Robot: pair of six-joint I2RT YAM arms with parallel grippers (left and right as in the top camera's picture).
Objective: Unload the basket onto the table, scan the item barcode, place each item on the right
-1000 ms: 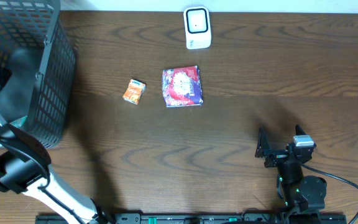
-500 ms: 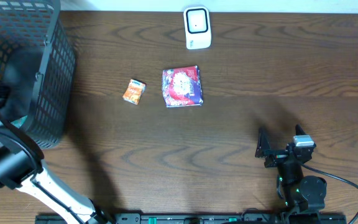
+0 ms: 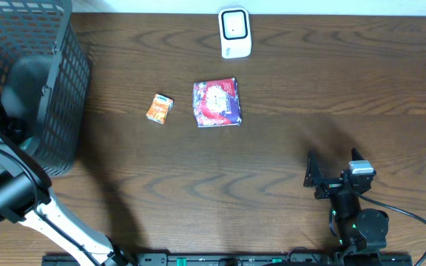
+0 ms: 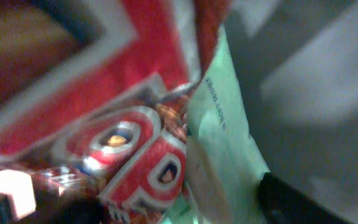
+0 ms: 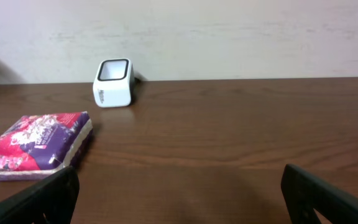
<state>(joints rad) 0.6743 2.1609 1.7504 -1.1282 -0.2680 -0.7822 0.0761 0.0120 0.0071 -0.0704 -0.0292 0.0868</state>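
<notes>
My left arm (image 3: 13, 193) reaches into the black mesh basket (image 3: 58, 89) at the far left, and its gripper is partly visible in the overhead view. In the left wrist view, my left gripper (image 4: 179, 208) sits very close over a red packet with big white-edged letters (image 4: 104, 106) and a pale green packet (image 4: 219, 130). Both lie between the dark fingertips (image 4: 288, 199), blurred, and contact is unclear. The white barcode scanner (image 3: 235, 32) (image 5: 112, 83) stands at the table's far edge. My right gripper (image 3: 324, 177) (image 5: 179, 199) rests open and empty at the near right.
A purple and red packet (image 3: 217, 103) (image 5: 36, 143) lies mid-table, with a small orange packet (image 3: 159, 108) to its left. The basket's wall rises high at the left side. A pale wall stands behind the scanner.
My left arm has shifted a little at the basket's side. The packets on the table, the scanner and the right arm have not moved.
</notes>
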